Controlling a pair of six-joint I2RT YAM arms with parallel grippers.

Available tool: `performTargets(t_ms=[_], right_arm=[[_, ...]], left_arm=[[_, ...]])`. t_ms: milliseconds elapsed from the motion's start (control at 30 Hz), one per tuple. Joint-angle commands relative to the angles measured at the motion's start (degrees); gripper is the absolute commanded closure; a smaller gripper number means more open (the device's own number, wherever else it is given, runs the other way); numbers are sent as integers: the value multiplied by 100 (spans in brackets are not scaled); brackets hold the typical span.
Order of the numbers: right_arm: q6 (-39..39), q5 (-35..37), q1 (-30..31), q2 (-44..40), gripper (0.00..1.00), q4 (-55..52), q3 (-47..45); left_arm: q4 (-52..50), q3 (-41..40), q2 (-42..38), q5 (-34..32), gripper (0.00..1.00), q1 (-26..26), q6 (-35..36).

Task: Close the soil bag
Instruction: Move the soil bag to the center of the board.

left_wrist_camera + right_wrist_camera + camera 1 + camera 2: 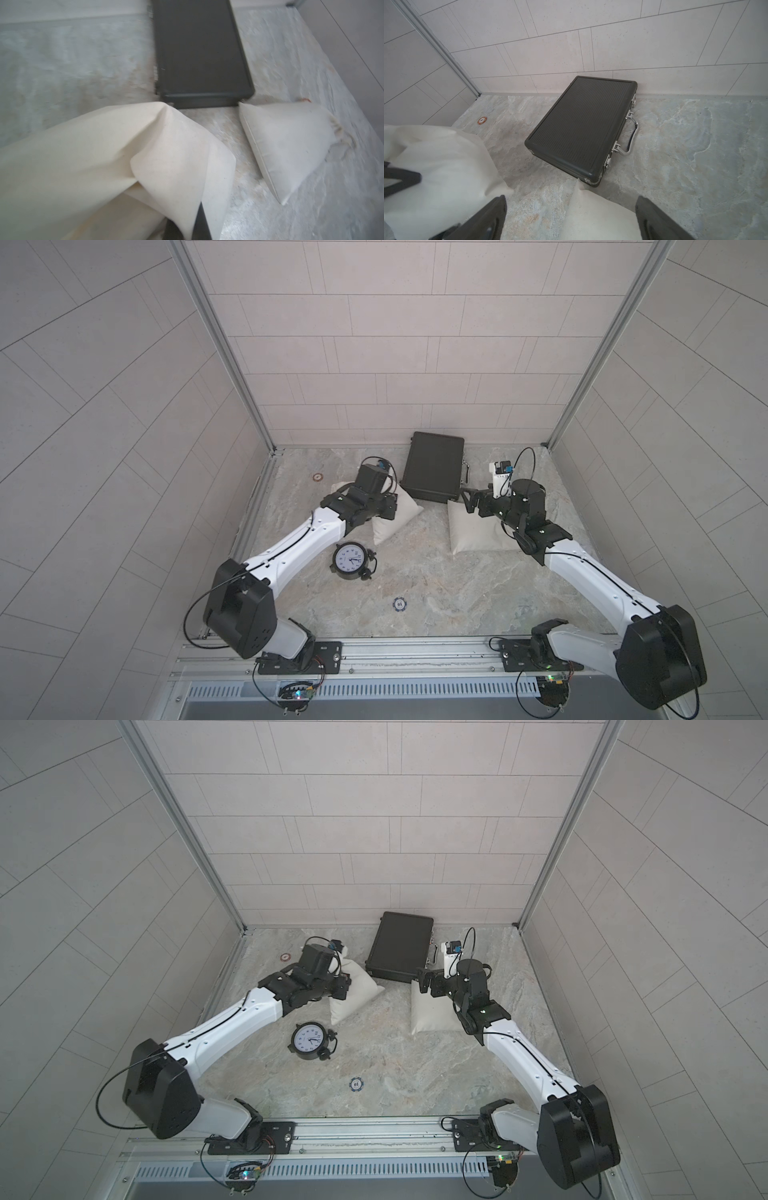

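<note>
The soil bag (395, 516) (353, 994) is a cream cloth sack lying at the back left of the stone floor. In the left wrist view its cloth (104, 155) rises in a loose fold. My left gripper (187, 228) is shut on that fold, which is pinched between the dark fingers (202, 222). In both top views the left wrist covers the bag's far end. A second cream bag (478, 531) (286, 145) lies to the right, its gathered end facing away. My right gripper (466, 499) (572, 218) hangs open over that bag's corner (598, 218), holding nothing.
A black briefcase (434, 466) (581, 124) lies flat against the back wall between the two bags, with its handle to the right. An alarm clock (351, 561) lies face up in front of the left bag. A blue chip (400, 604) and an orange chip (318, 477) lie on the floor.
</note>
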Motion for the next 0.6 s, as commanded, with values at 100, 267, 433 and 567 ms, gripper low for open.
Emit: performTargets(t_ms=[100, 267, 433, 567], right_arm=[[83, -55, 94, 135, 0, 138, -91], [28, -17, 212, 348, 0, 106, -89], [-205, -29, 525, 636, 0, -71, 189], [-483, 4, 942, 976, 0, -255, 481]], left_arm=[[1046, 467, 961, 267, 89, -682, 107], [1420, 253, 910, 112, 46, -695, -39], [1354, -420, -305, -762, 20, -637, -421], [1172, -1325, -1267, -963, 15, -103, -1296]])
